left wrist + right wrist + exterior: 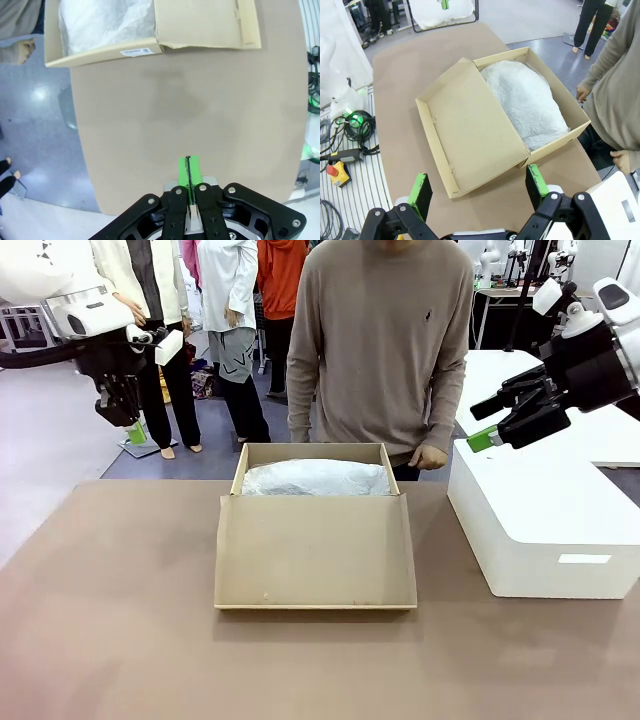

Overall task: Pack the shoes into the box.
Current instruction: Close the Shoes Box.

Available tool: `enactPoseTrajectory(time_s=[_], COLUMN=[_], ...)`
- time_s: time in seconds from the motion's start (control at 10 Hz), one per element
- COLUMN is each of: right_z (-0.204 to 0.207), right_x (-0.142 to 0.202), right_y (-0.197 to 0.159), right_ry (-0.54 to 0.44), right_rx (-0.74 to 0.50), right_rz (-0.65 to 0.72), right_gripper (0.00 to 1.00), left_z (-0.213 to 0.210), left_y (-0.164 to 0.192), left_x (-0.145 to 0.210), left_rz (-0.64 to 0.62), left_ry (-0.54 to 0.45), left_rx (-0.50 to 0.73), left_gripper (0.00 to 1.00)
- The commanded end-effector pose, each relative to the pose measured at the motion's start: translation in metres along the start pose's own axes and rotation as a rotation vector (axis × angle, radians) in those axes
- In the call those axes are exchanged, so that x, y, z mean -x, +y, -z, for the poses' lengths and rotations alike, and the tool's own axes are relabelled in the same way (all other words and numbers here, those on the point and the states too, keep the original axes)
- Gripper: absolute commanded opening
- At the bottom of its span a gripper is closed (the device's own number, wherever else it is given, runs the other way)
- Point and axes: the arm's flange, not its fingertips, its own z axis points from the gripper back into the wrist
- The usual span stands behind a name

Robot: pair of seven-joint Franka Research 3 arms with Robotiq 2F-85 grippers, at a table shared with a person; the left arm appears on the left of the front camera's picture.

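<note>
A robotics lab or test hall: a brown surface (100,640) on a glossy grey floor (45,430), with coiled cables (351,122) and a red emergency-stop button (336,172) beside it.

Looking down past the right gripper (479,187), spreading its green pads (421,192) wide at 7 and 5 o'clock. Seeing the box (470,130) lying open at centre on the brown table (405,75), cradling white tissue paper (527,102) toward 2 o'clock. Catching a person's hand (581,92) hanging near the box at 3 o'clock.
</note>
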Motion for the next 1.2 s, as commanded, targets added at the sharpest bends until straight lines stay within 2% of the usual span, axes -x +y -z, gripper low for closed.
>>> enactPoseTrajectory(time_s=[0.0, 0.5, 0.7, 1.1], right_z=[0.004, 0.004, 0.004, 0.004], right_x=[0.0, 0.0, 0.0, 0.0], right_y=[-0.003, -0.003, -0.003, -0.003], right_ry=[-0.036, -0.036, -0.036, -0.036], right_rx=[-0.007, -0.007, -0.007, -0.007], right_rz=[-0.027, -0.027, -0.027, -0.027], right_gripper=[1.0, 1.0, 1.0, 1.0], left_z=[0.0, 0.002, 0.016, 0.056], left_y=[0.0, 0.0, 0.014, 0.034], left_x=[0.0, -0.002, 0.01, 0.035], left_rz=[0.011, 0.004, -0.086, -0.186], left_ry=[0.001, 0.001, -0.116, -0.269], left_rx=[0.0, 0.003, 0.027, 0.139], left_gripper=[0.0, 0.0, 0.0, 0.0])
